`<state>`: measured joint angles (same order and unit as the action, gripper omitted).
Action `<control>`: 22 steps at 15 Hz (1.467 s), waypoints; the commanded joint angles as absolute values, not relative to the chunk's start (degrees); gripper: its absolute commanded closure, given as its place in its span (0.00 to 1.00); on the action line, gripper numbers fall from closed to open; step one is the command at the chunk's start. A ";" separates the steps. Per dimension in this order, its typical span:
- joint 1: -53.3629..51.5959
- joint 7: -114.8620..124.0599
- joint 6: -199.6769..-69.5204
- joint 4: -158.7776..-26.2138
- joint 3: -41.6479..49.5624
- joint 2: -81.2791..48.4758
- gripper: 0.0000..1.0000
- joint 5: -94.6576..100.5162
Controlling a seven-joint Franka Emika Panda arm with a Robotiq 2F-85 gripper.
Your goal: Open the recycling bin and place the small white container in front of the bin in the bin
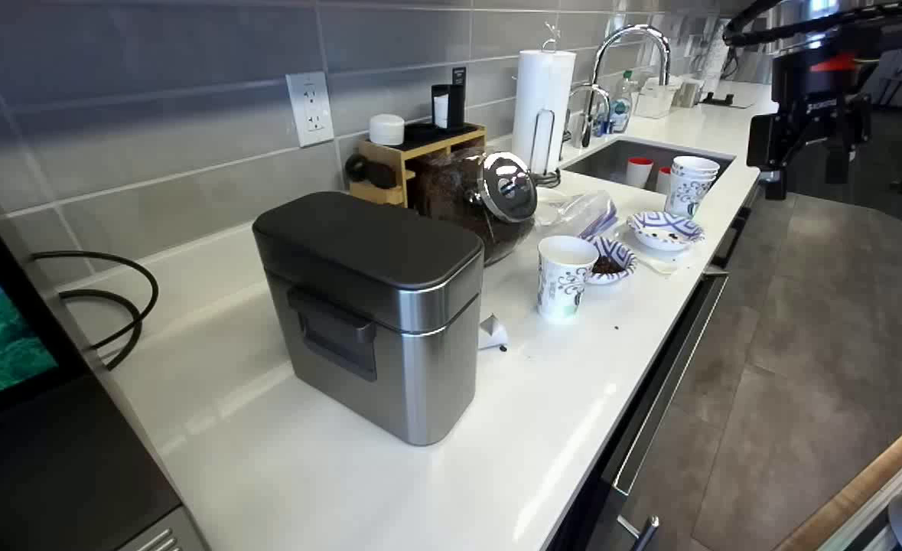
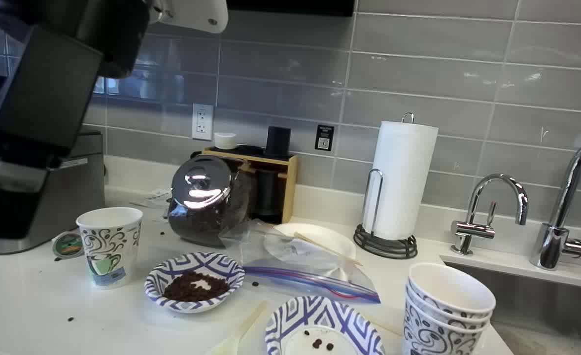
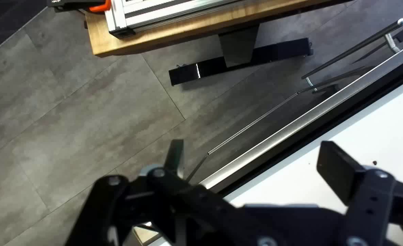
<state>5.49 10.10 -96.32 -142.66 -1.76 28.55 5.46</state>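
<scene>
Presently, the gripper [image 3: 254, 164] is held in the air, apart from the recycling bin [image 1: 439, 383]; its jaws are spread wide — released — and in the wrist view the front edge of the tabletop [image 1: 542, 428] is seen running between them, with floor [image 3: 102, 136] to one side. The bin is stood upright on the tabletop, its dark grey lid [image 1: 366, 237] closed. The small white container [image 1: 492, 334] is found just beside the bin, on the tabletop, and is partly hidden by it in an exterior view; whether the two touch cannot be told. Its round printed face [image 2: 68, 245] is shown, tilted, in an exterior view. Near it, a swirl-printed paper cup [image 2: 110, 251] is set upright. Dark grounds [image 2: 187, 293] are held in a blue-patterned paper bowl [image 2: 187, 263], and a few dark beans [image 2: 317, 343] are seen in a matching bowl [image 2: 320, 310]. By the sink [image 2: 541, 301], nested paper cups [image 2: 443, 325] are stacked upright; a paper towel roll [image 2: 401, 180] is stood nearer the tiled wall [image 2: 418, 74].
</scene>
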 commanded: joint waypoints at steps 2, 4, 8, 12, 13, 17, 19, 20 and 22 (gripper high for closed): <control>4.85 10.32 -96.13 -142.53 -1.19 28.51 0.00 5.67; 4.85 10.32 -96.13 -142.53 -1.19 28.51 0.00 5.67; 3.84 10.62 -98.78 -142.11 -1.58 25.64 0.00 3.69; 0.24 11.24 -111.25 -140.81 -3.22 20.84 0.00 -2.54; -0.57 10.98 -114.33 -140.48 -3.41 19.90 0.00 -4.61; -5.47 4.18 -124.67 -138.03 -2.99 15.63 0.00 -15.94; -8.05 -1.19 -127.60 -135.63 -2.97 12.41 0.00 -22.08; -9.16 -4.14 -128.24 -134.21 -3.04 10.76 0.00 -24.81; -10.80 -10.58 -127.86 -131.46 -3.03 7.94 0.00 -30.39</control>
